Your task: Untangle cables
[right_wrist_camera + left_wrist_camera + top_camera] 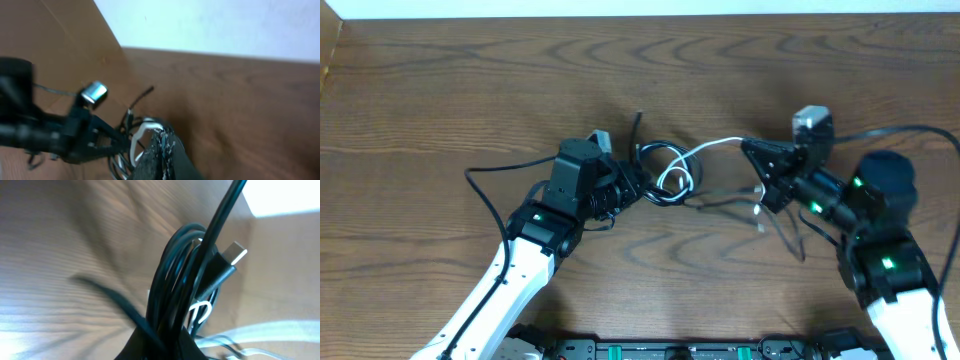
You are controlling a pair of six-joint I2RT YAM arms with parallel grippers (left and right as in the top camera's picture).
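Status: untangling begun, not complete. The cables hang in one cluster above the middle of the tabletop (470,80), none yet laid out on its own. My left fingers (636,184), reaching in from 7 o'clock, are pressed together and pinching the black cords (175,280). These are wound in a tight coil of several turns, and a flat metal-tipped plug (235,255) sticks out of it toward 2 o'clock in the left wrist view. My right fingers (756,153), coming in from 4 o'clock, are likewise pressed together and appear to be pinching the white cord (708,148). It runs in a raised span from their tip toward 9 o'clock and ends in a loop inside the black coil. By my assessment, that loop is the outstanding fault, since white and black remain threaded through each other there. A few thin loose strands (785,228) dangle above the wood at 6 o'clock of my right fingers. Whether they are knotted to the rest I cannot tell. Done: both ends gripped, white cord partly drawn out. Left: freeing the loop, uncoiling the black cords, separating every cable.
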